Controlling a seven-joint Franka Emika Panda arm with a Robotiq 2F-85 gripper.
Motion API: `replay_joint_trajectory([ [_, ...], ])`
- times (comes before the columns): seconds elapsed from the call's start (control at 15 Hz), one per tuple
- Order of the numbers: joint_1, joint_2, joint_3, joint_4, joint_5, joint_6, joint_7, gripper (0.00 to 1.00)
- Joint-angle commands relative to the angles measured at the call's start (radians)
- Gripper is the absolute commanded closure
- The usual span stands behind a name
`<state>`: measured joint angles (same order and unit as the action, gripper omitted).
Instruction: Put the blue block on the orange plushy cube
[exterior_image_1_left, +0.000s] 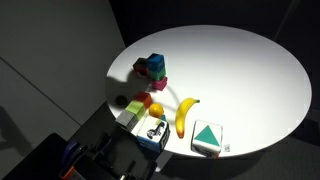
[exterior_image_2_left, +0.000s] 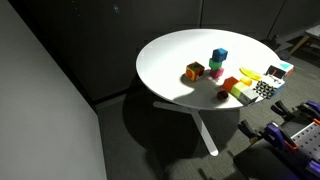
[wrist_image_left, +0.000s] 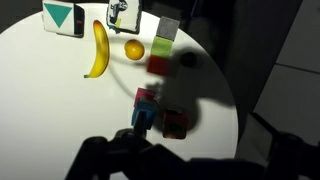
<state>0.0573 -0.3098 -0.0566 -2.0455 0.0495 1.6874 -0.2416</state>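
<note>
The blue block (exterior_image_2_left: 219, 54) sits on top of a small stack with a green block (exterior_image_2_left: 217, 64) and a pink block (exterior_image_2_left: 217, 73) on the round white table (exterior_image_2_left: 180, 50). It also shows in the wrist view (wrist_image_left: 143, 118) and in an exterior view (exterior_image_1_left: 155, 62). The orange plushy cube (exterior_image_2_left: 193, 71) stands on the table right beside the stack, in shadow in the wrist view (wrist_image_left: 176, 124). My gripper (wrist_image_left: 185, 160) is a dark shape at the bottom of the wrist view. It hangs above and short of the stack, looks open and holds nothing.
A banana (wrist_image_left: 98, 48), an orange ball (wrist_image_left: 134, 49), a red block (wrist_image_left: 159, 65), a dark ball (wrist_image_left: 188, 60), a grey-green block (wrist_image_left: 167, 30), a white box with a teal triangle (wrist_image_left: 62, 17) and a blue-and-white marked box (exterior_image_1_left: 152, 130) lie near the table edge.
</note>
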Motion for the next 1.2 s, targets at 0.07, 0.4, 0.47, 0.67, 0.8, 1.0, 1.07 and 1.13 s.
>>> replay_joint_trajectory([
  [0.07,-0.011,0.001,0.009,0.002,0.003,-0.002,-0.002,0.0],
  [0.4,-0.011,0.001,0.009,0.002,0.003,-0.002,-0.002,0.0],
  [0.47,-0.011,0.001,0.009,0.002,0.003,-0.002,-0.002,0.0],
  [0.67,-0.013,0.007,0.01,0.01,-0.003,-0.001,0.005,0.0],
  [0.8,-0.017,0.018,0.013,0.024,-0.016,0.005,0.021,0.0],
  [1.0,-0.023,0.039,0.015,0.048,-0.023,0.01,0.033,0.0],
  [1.07,-0.024,0.047,0.016,0.056,-0.026,0.016,0.037,0.0],
  [1.13,-0.024,0.054,0.017,0.063,-0.031,0.022,0.04,0.0],
])
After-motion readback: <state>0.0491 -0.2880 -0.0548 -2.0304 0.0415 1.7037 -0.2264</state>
